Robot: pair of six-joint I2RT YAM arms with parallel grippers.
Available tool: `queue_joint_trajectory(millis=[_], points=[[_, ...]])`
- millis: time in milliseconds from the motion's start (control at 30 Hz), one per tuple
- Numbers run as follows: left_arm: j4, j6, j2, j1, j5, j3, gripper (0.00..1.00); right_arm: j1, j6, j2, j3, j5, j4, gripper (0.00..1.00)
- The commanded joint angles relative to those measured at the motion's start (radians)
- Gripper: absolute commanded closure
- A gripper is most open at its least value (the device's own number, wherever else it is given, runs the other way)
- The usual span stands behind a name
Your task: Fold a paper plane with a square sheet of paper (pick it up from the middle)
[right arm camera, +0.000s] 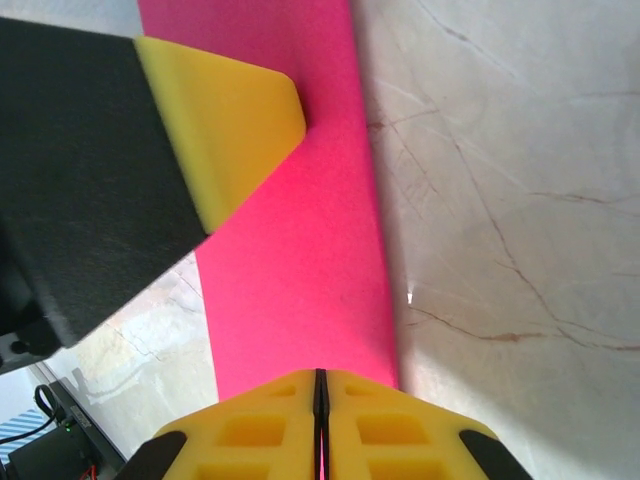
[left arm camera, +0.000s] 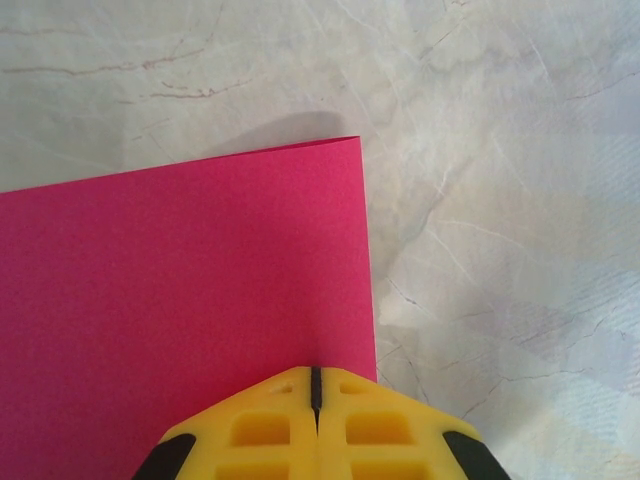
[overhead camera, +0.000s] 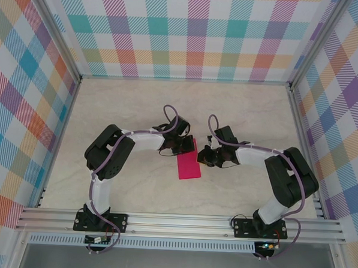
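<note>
Left hand: my left gripper (left arm camera: 315,378) is clenching, its yellow jaws meeting along a thin dark seam.
Right hand: my right gripper (right arm camera: 320,380) is starting to open, with its jaws still close together.
Grasp: both sets of tips are sitting over pink paper. I cannot tell whether the left one is pinching it or just resting on it.
Paper, from above: the sheet of paper (overhead camera: 188,165) is lying on the marbled table (overhead camera: 138,102) as a narrow magenta oblong. It is sitting between my two grippers, slightly tilted.
Top view is adding: both arms are bending inward, so my two hands are meeting near the far end of the sheet.
Left wrist is adding: one crisp corner and a straight edge of the sheet are showing. My tips are sitting at that edge, and a soft shadow is falling beyond the far side.
Right wrist is adding: the sheet is running away from my tips as a long strip. One yellow pad (right arm camera: 235,120) of my left hand is hanging over its far part.
</note>
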Motion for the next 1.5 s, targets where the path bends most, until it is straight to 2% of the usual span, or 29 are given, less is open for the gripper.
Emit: queue_joint_trajectory(millis=[0,333,833,1467], points=[[-0.025,0.019,0.010,-0.004,0.006,0.024,0.96,-0.008,0.006,0.036,-0.014,-0.048,0.030,0.89],[0.020,0.003,-0.018,-0.036,0.074,0.020,0.95,-0.008,-0.005,0.099,-0.001,-0.031,-0.004,0.89],[-0.082,-0.015,0.025,-0.054,-0.069,-0.021,0.96,0.000,-0.049,0.064,-0.007,-0.029,-0.112,0.90],[-0.049,-0.048,0.050,-0.054,-0.083,-0.066,0.97,0.035,-0.076,-0.052,-0.157,-0.061,-0.221,0.88]])
